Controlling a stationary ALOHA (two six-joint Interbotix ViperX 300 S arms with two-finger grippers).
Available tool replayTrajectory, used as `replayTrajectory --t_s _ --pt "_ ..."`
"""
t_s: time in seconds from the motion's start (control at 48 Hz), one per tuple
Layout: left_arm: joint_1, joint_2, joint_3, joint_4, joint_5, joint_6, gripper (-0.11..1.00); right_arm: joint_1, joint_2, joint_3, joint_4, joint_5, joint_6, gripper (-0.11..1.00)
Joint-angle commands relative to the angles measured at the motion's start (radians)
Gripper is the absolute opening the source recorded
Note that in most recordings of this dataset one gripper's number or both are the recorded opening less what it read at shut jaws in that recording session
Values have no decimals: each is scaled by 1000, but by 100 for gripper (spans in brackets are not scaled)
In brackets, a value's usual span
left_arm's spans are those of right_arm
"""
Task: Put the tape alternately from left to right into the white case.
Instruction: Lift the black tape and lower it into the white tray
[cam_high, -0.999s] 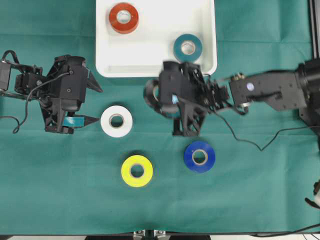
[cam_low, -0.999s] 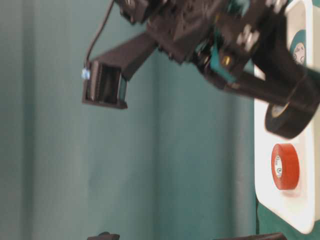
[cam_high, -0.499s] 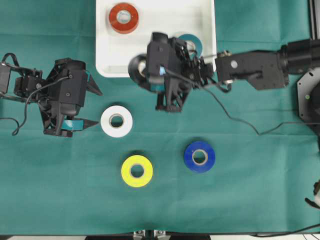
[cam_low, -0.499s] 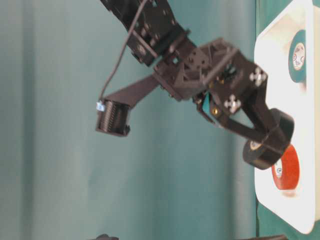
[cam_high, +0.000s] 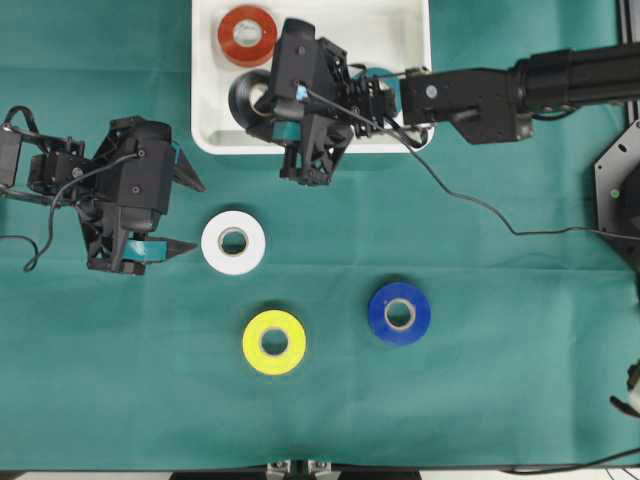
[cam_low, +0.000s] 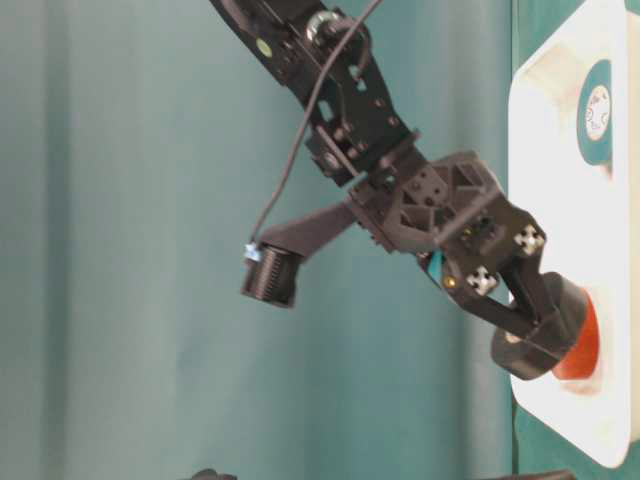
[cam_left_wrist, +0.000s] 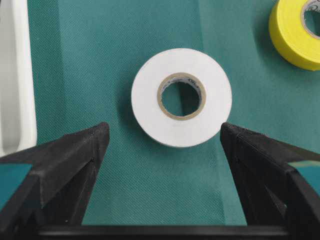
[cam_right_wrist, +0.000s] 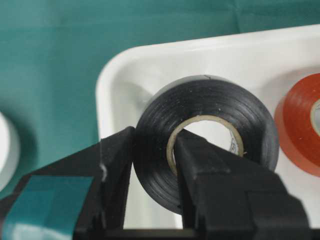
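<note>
Within the last second the right gripper (cam_high: 262, 100), jaws clamped through the black tape (cam_high: 250, 98), swung from the table to over the white case (cam_high: 410, 60) beside the red tape (cam_high: 247, 35) (release looked next), while the left gripper (cam_left_wrist: 162, 150), jaws apart, waited short of the white tape (cam_left_wrist: 181, 97).

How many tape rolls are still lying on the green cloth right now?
3: the white roll in front of the left gripper, the yellow roll nearer the bottom edge, and the blue roll to its right. None seem hidden.
</note>
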Motion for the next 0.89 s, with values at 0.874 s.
replayTrajectory --t_s 0.874 --pt "-5 -15 -15 -2 -8 0 69 -23 35 -57 -3 -8 -6 26"
